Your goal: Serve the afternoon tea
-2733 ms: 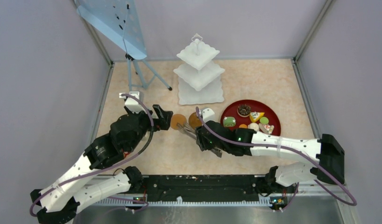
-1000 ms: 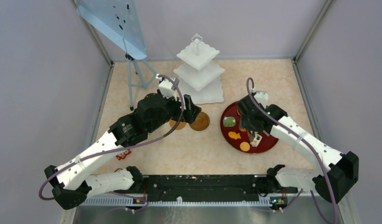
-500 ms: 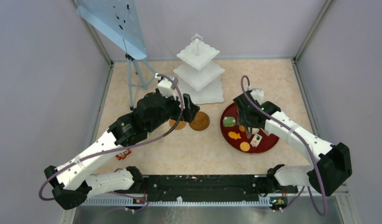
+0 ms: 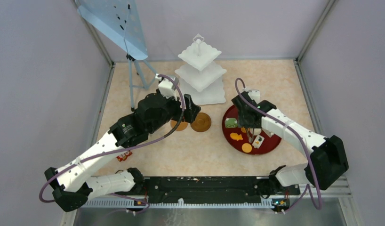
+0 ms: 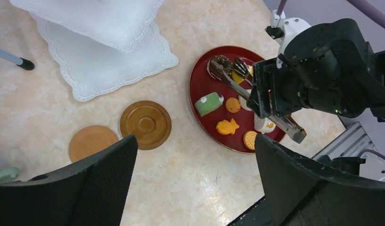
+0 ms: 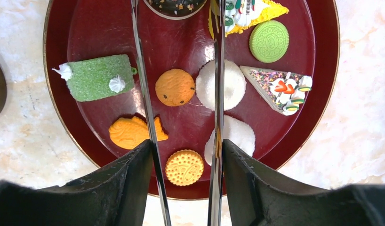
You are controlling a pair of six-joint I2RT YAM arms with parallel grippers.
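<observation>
Since the right pincer (image 6: 186, 155) is clamped on the tongs (image 6: 142, 94), their blades parted either side of the orange biscuit (image 6: 175, 87) ahead of it on the tray (image 6: 181, 47) | I'd lower squarely, squeeze gently | left pincer (image 5: 195, 141) apart, empty.

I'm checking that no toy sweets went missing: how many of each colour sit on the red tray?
Orange: fish, bun, biscuit: 3
Green: roll cake, round cookie: 2
White puffs: 2
Yellow wedge: 1
Sprinkled wedge: 1
Chocolate tart: 1
Total on the tray: 10
</observation>
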